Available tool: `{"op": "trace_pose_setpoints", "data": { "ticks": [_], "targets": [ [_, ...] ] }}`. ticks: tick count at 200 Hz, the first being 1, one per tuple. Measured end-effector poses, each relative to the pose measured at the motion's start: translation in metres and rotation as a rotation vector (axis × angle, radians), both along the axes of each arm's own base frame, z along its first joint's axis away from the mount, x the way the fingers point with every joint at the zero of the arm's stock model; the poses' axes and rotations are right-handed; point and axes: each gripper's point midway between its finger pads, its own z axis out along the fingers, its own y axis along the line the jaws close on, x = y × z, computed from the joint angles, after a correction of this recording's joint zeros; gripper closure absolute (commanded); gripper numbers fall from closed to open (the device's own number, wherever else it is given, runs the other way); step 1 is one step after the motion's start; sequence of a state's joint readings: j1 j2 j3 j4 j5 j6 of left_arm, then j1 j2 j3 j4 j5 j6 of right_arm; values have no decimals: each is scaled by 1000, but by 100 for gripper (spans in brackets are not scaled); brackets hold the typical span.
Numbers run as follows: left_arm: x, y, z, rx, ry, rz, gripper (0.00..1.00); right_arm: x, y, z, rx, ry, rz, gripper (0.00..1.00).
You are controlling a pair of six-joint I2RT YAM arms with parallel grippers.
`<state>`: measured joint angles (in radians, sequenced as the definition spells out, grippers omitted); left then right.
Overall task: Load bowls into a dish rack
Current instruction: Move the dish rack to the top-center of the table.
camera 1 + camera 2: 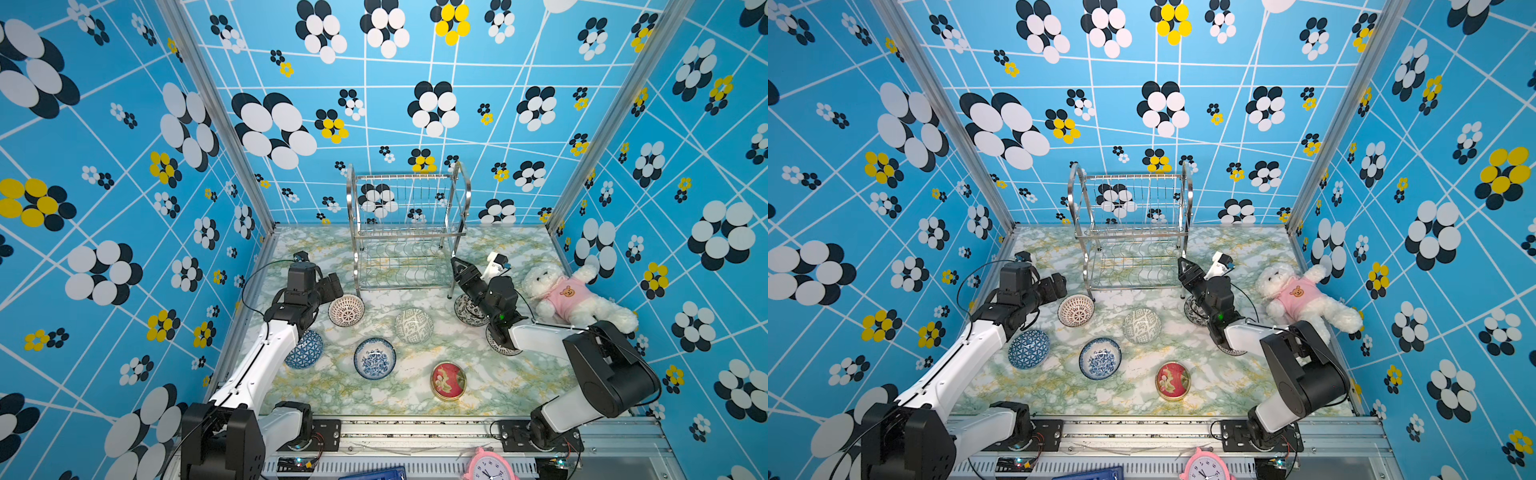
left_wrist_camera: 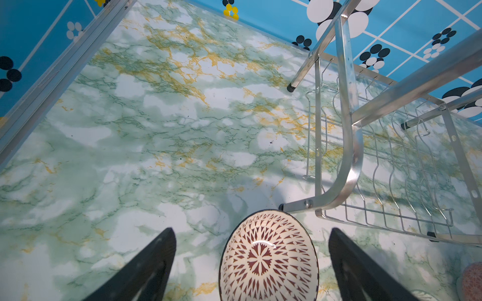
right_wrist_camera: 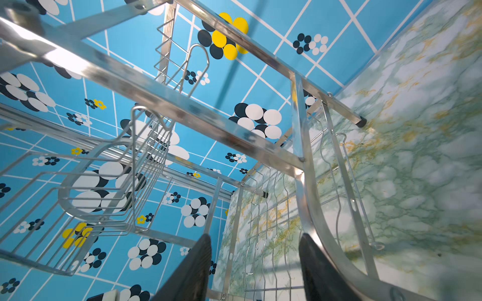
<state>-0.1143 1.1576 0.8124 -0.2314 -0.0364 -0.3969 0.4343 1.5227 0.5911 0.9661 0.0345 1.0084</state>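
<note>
Six bowls sit on the marble tabletop (image 1: 332, 395), in front of the dish rack (image 1: 407, 232), which stands upright at the back centre.

- Red-patterned bowl (image 2: 268, 258): upright, just beside the rack's front left foot.
- Blue triangle-patterned bowl (image 1: 1028, 349): near the left edge, partly under the left arm.
- Blue floral bowl (image 1: 374, 358): upright, centre front.
- Grey-green bowl (image 1: 414, 326): upside down, mid table.
- Dark-patterned bowl (image 1: 461, 309): near the rack's front right foot, half hidden by the right arm.
- Second dark-patterned bowl (image 1: 500, 351): nearer the front, mostly hidden under the same arm.

The left gripper (image 2: 250, 232) has its jaws spread wide and holds nothing. In the left wrist view the red-patterned bowl lies between the fingers, closer to one of them, and is not gripped.

The right gripper (image 3: 255, 235) is raised at the rack's right side with its jaws about half apart and nothing between them. One finger is right at the arched side frame; contact cannot be told.

A red round tin (image 1: 448, 380) lies front centre-right. A white teddy bear (image 1: 573, 297) in a pink shirt lies by the right wall. A pink alarm clock (image 1: 490, 465) sits at the front rail.
</note>
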Motion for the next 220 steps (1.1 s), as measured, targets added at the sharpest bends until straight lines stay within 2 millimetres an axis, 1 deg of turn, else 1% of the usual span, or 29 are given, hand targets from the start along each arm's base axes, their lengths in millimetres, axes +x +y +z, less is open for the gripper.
{"op": "trace_pose_setpoints", "data": {
  "ticks": [13, 34, 54, 78, 94, 112, 130, 150, 179, 199, 220],
  "targets": [
    [-1, -2, 2, 0, 5, -5, 8, -7, -1, 7, -45, -14, -2, 42],
    [-3, -11, 5, 5, 18, -27, 9, -20, -2, 18, -132, -29, 6, 41],
    [-8, -18, 5, 5, 41, -46, 8, -34, 0, 20, -238, -31, 30, 40],
    [-16, -17, 0, -5, 87, -33, 12, -50, 4, 14, -363, -15, 77, 40],
    [-27, -16, -4, -17, 129, -21, 15, -61, 6, 7, -446, 1, 114, 39],
    [-39, -18, -5, -30, 156, -18, 18, -73, 8, -2, -526, 21, 162, 39],
    [-52, -25, -6, -44, 186, -26, 21, -84, 12, -8, -587, 34, 214, 38],
    [-67, -36, -11, -45, 226, -47, 23, -95, 14, -16, -641, 50, 270, 37],
    [-88, -50, -20, -47, 273, -71, 27, -106, 16, -24, -683, 68, 331, 37],
    [-98, -56, -24, -42, 297, -72, 30, -112, 20, -27, -705, 78, 373, 37],
    [-105, -63, -27, -36, 315, -65, 34, -119, 27, -25, -718, 65, 416, 36]
  ]
}}
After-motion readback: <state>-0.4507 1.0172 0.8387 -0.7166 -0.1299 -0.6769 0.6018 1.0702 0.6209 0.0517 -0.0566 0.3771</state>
